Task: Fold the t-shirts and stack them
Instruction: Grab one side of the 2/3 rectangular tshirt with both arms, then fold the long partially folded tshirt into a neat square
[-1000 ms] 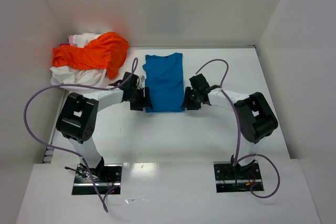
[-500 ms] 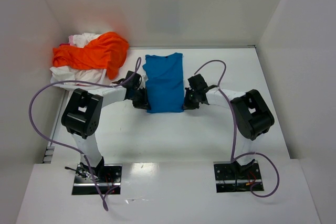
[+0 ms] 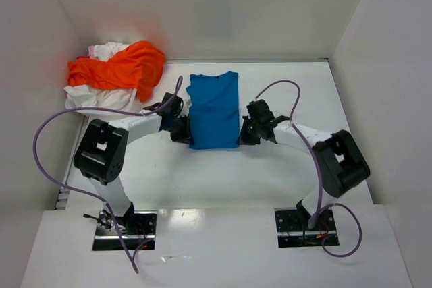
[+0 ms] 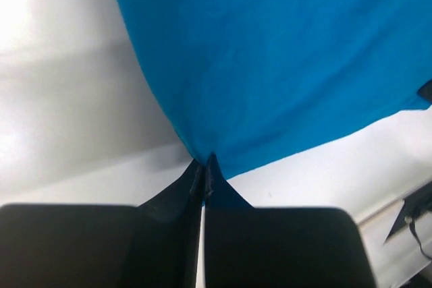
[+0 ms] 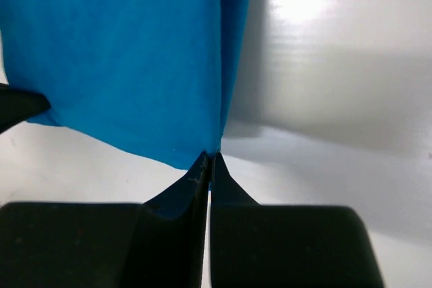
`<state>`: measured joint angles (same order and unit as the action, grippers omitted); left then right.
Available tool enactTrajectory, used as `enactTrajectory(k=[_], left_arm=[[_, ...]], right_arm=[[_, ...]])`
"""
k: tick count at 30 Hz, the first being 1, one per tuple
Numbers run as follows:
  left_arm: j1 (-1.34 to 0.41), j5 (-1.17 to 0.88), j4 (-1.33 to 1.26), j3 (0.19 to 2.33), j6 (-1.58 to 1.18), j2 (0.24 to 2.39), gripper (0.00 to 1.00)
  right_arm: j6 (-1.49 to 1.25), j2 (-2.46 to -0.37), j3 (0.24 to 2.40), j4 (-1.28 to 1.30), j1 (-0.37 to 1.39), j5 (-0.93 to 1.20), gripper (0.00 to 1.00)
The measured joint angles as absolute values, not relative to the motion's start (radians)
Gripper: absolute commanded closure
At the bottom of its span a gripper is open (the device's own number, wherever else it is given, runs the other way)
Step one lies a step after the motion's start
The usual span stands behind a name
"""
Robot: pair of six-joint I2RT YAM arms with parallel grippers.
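The blue t-shirt (image 3: 214,109) is lying folded into a tall, narrow rectangle in the middle of the white table (image 3: 223,173), with its collar end pointing away from our arm bases. We are pinching it at its two near corners. The left gripper (image 3: 181,128) is biting the near left corner and the right gripper (image 3: 247,131) the near right one, each with its fingers drawn tight together on the cloth.

Both arms are reaching low and forward with their elbows pushed outward. Their forearms are angling in toward the shirt from either side, and purple cables (image 3: 54,133) are looping over them.

The shirt is showing as a smooth, matte knit against the glossy tabletop. From above we are seeing only its flat outline. The wrist views are showing black fingers tapering to a thin closed point, with the hem gathering into the tips. The right wrist view is also showing a doubled layer running along the shirt's right edge, which the top view is not resolving.

Off the shirt's far left corner, a crumpled orange t-shirt (image 3: 121,65) is draping over rumpled white t-shirts (image 3: 94,98), and its lowest fold is hanging near the left arm's wrist. Plain white walls (image 3: 202,11) are standing beyond the shirt's collar end and on both sides.
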<state>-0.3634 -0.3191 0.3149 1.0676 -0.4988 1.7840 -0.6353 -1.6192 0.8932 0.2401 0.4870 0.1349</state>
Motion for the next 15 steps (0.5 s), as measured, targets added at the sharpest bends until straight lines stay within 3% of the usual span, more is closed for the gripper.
enactTrajectory(k=[10,15], left_arm=[[-0.479,-0.292,0.488,1.024,-0.505,1.512,1.0],[-0.493,-0.245,0.614,1.126,-0.512,1.378,1.0]], right_arm=[[-0.692,-1.354,0.877,0.375,0.534,0.128,1.0],[-0.707,-1.278,0.984,0.452,0.535,0.111,1.0]])
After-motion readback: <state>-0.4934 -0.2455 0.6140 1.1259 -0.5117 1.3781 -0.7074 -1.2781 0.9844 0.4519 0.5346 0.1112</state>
